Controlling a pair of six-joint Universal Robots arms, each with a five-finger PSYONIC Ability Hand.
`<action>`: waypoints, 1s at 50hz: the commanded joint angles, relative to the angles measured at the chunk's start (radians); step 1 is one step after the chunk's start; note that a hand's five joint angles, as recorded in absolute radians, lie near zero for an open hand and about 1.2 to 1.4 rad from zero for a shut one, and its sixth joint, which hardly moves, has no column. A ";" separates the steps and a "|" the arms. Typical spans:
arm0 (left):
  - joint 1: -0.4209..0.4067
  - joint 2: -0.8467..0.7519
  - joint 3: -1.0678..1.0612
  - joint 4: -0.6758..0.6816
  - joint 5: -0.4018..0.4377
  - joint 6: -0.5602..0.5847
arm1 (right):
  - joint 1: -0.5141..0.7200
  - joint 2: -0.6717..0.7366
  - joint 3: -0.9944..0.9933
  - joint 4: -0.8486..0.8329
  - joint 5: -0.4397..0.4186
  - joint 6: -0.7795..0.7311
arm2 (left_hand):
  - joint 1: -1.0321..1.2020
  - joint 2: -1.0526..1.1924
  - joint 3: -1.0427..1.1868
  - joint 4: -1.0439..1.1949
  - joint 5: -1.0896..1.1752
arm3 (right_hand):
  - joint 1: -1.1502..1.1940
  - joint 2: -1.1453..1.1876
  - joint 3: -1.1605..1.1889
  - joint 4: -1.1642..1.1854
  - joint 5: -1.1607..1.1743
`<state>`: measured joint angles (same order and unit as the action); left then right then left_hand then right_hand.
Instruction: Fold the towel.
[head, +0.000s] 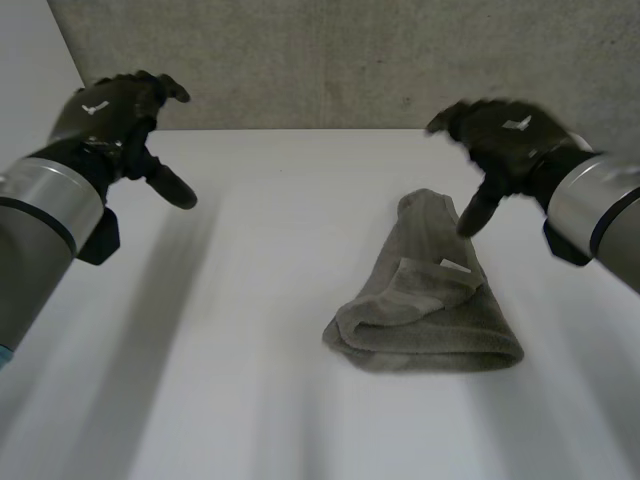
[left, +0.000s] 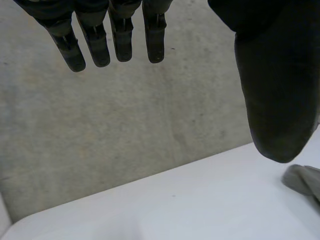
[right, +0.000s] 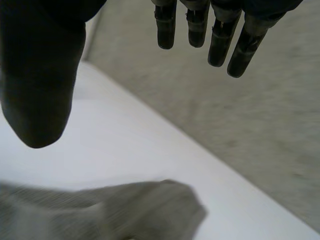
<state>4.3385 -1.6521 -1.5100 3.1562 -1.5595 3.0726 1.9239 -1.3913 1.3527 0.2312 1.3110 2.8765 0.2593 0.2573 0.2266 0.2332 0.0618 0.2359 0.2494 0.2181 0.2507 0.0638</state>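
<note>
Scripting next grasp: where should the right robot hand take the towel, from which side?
Probably the narrow far end of the towel, from above with the right robot hand: it lies nearest that open hand, while the near end is a wide, thick fold.

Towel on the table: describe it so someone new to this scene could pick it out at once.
Start at the white table before the grey wall. Toward the robot's right lies the towel, a grey-green rumpled heap, its far end below the open right hand. It is the only cloth there, with a small white label on top.
</note>
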 joint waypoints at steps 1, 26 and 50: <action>-0.007 -0.072 -0.033 0.047 0.079 0.002 | 0.099 0.089 0.022 0.045 -0.058 -0.105 | -0.055 -0.053 -0.052 -0.059 -0.032 | -0.061 -0.075 -0.044 -0.076 -0.064; -0.169 -0.382 0.054 0.067 0.098 0.031 | 0.192 0.272 0.068 -0.035 -0.016 -0.117 | -0.055 -0.053 -0.052 -0.059 -0.032 | 1.160 1.147 -0.044 -0.076 1.158; -0.393 -0.601 0.175 0.082 0.085 0.212 | -0.235 0.003 0.310 -0.073 -0.119 -0.189 | -0.031 -0.029 -0.052 -0.059 -0.008 | 1.160 1.147 -0.044 -0.076 1.158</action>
<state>3.9720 -2.2178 -1.3515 3.2400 -1.4657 3.2507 1.7302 -1.3975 1.6299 0.1593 1.2148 2.7027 0.2593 0.2573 0.2266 0.2332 0.0618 1.3227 1.3168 0.2180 0.2507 1.1695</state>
